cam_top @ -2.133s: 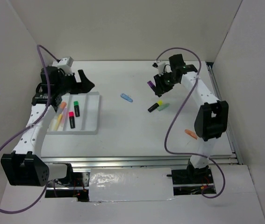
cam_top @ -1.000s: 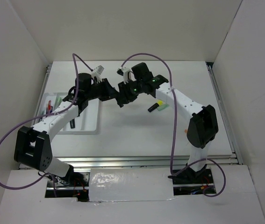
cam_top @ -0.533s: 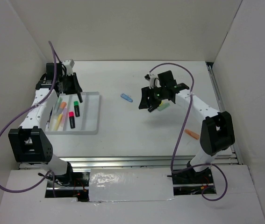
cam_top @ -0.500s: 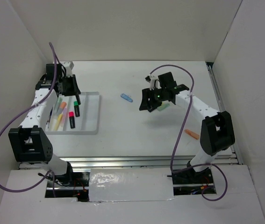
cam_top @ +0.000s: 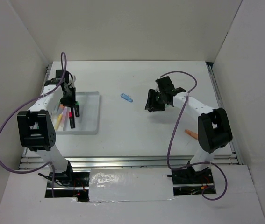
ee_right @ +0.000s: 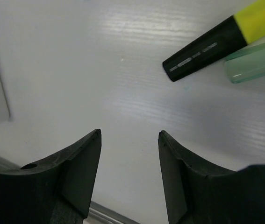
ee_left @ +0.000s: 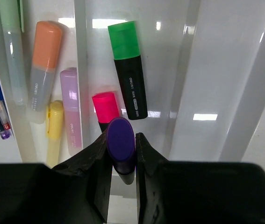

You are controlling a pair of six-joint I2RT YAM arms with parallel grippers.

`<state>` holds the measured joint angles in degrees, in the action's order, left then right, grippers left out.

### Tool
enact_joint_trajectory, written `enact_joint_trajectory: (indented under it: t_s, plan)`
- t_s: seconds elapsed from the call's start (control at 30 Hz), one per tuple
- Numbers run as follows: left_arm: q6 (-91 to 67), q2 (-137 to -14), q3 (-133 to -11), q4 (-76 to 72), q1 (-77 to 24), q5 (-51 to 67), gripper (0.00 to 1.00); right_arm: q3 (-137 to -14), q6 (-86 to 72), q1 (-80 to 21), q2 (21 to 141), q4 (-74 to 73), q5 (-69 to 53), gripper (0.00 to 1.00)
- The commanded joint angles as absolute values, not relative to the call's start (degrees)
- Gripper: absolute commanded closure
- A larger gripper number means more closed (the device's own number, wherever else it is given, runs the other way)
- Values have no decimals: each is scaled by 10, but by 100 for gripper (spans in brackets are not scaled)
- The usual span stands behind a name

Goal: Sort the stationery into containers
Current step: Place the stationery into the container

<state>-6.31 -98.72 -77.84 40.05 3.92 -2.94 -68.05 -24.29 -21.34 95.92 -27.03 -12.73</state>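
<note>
Purple marker [ee_left: 120,135], clenched in my left claw [ee_left: 121,147], hangs above the tray [ee_left: 225,70]; releasing it should come next. Right claw [ee_right: 129,135] gapes empty.

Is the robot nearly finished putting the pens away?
About halfway. Done: the tray holds several, like the green marker and pink marker. In hand: the left fingers pinch a purple marker above the tray. Left: the yellow marker, mint pen, blue pen and orange pen lie on the table; the right fingers hang open by the first two.
</note>
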Motion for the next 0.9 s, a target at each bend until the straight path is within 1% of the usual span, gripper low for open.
enact_joint_trajectory:
  t_s: [0.0, 0.17, 0.2, 0.33, 0.37, 0.4, 0.43, 0.47, 0.5, 0.53, 0.57, 0.7, 0.87]
  plan:
    - [-73, -998, -788, 407, 33, -73, 86, -727, -314, -230, 988, -276, -20, 40]
    - [-76, -1009, -787, 409, 34, -69, 82, -764, -341, -237, 1045, -304, -2, 40]
    - [-76, -1011, -788, 410, 35, -63, 81, -766, -343, -237, 1056, -314, 22, 40]
    - [-68, -1020, -789, 417, 37, -24, 77, -761, -344, -234, 1062, -321, 40, 39]
    - [-68, -1019, -787, 415, 37, -18, 72, -756, -345, -233, 1057, -316, 42, 38]
    - [-68, -1018, -784, 414, 38, -11, 68, -750, -351, -232, 1056, -315, 44, 33]
    - [-68, -1016, -781, 411, 37, -4, 58, -750, -352, -229, 1056, -314, 41, 29]
    - [-69, -1013, -779, 409, 37, 7, 53, -751, -352, -228, 1061, -315, 37, 18]
    - [-69, -1010, -778, 407, 38, 16, 49, -757, -352, -225, 1066, -316, 32, 17]
    - [-71, -1009, -776, 405, 40, 35, 48, -761, -352, -222, 1073, -318, 24, 17]
    - [-73, -1002, -774, 403, 40, 42, 40, -767, -353, -221, 1085, -323, 25, 17]
    - [-76, -977, -775, 393, 40, 66, 38, -796, -359, -212, 1118, -334, 28, 18]
    - [-83, -952, -780, 390, 36, 80, 37, -830, -370, -196, 1172, -349, 28, 23]
